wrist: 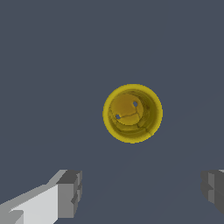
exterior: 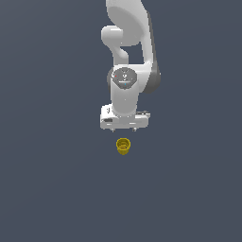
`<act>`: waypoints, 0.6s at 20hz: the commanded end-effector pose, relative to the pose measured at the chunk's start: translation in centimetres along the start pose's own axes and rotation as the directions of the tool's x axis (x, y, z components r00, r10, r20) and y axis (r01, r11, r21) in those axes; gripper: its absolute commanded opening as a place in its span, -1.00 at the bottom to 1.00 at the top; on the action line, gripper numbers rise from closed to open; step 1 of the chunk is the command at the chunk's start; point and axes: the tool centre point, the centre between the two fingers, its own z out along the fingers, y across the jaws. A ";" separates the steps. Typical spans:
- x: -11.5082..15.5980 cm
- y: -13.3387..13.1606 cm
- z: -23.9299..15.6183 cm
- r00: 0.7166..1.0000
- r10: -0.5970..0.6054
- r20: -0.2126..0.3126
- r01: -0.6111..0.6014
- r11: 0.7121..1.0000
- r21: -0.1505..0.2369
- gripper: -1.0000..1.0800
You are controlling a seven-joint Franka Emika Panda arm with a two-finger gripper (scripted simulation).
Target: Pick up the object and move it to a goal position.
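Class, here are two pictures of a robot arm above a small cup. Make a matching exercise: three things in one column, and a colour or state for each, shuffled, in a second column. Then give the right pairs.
Things:
1. cup
2. hand
3. floor

Descriptions:
A. dark blue-grey, plain
B. white, fingers spread wide, holding nothing
C. mustard yellow, standing upright, mouth facing up

Pairs: 1-C, 2-B, 3-A
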 end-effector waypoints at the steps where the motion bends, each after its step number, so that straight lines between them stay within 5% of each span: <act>1: 0.0 0.0 0.0 1.000 0.000 0.000 0.000 1.000 0.000 0.92; 12: 0.3 1.3 -1.1 0.999 0.033 0.001 -0.033 0.999 -0.012 0.92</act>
